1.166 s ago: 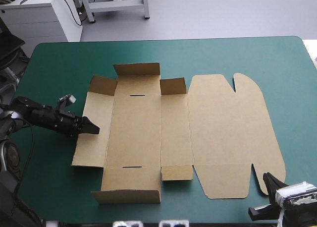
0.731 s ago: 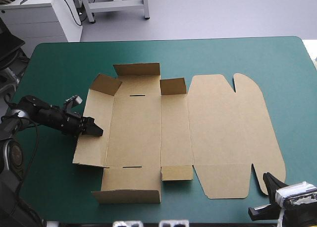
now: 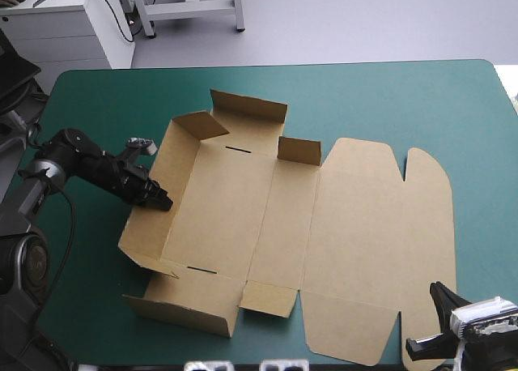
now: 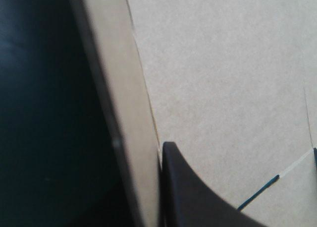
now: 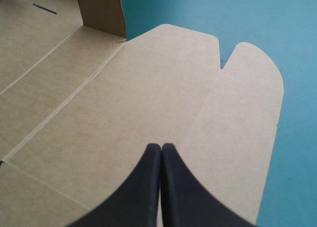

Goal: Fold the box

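Note:
The brown box (image 3: pixel 243 217) lies opened out on the teal-green cover, turned askew. Its left wall (image 3: pixel 150 217) stands tilted up, and its far end wall (image 3: pixel 247 108) and near end wall (image 3: pixel 182 306) are raised. The lid (image 3: pixel 372 233) lies flat to the right. My left gripper (image 3: pixel 160 201) is shut on the left wall. In the left wrist view one black finger (image 4: pixel 198 202) presses against the wall's edge (image 4: pixel 129 128). My right gripper (image 3: pixel 436 290) sits shut at the lid's near right corner. Its fingers meet in one arch (image 5: pixel 161 148) over the lid (image 5: pixel 148 98).
The lid's near edge (image 3: pixel 348 351) lies close to the table's front edge. Teal-green cover (image 3: pixel 364 95) stretches between the box and the far edge, and more (image 5: pixel 277 33) shows beyond the lid's rounded tabs.
The left gripper has shut on the left wall and lifted it. The whole box has swung round, far end to the right, near end to the left. The right gripper has stayed put.

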Robot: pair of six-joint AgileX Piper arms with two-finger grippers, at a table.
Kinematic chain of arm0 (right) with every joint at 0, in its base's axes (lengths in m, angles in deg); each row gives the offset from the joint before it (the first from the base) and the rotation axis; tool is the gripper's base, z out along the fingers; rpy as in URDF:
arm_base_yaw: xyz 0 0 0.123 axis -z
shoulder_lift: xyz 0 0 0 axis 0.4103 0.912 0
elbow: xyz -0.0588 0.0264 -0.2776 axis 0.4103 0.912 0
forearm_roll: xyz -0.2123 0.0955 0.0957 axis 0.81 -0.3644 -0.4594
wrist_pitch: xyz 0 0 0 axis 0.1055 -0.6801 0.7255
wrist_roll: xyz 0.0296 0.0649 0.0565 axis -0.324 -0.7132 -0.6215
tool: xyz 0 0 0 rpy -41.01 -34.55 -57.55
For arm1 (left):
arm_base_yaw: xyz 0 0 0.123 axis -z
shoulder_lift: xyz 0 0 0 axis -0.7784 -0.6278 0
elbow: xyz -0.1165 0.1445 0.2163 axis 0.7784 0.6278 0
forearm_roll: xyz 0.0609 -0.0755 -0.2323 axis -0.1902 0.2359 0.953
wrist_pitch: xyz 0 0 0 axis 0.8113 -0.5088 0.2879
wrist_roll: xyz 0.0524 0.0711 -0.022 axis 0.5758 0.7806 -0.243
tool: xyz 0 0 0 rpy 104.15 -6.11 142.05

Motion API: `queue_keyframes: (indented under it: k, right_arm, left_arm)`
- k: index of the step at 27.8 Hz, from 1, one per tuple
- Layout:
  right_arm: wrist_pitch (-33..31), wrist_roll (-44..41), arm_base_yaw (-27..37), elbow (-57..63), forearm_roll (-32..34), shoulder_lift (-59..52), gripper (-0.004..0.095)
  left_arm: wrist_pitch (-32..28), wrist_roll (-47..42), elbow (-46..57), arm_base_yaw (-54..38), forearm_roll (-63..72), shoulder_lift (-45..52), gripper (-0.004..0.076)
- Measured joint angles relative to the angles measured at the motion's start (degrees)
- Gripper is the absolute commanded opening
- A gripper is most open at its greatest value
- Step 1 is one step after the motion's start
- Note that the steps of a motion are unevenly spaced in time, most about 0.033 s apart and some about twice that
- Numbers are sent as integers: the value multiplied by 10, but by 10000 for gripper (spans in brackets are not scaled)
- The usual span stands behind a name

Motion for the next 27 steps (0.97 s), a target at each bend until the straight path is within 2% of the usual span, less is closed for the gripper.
queue_keyframes:
  k: [5,12,17,27]
  right_arm:
    - [0,0,0,0,0,0,-14]
    - [0,0,0,0,1,0,-14]
    - [0,0,0,0,1,0,-14]
    - [2,0,0,0,2,0,-14]
  left_arm:
    - [-15,10,-136,36,-68,17,-8]
    - [-47,-6,-235,145,-239,18,-8]
    - [-88,-55,-245,255,-412,18,-8]
    - [-99,-126,-226,463,-636,42,-8]
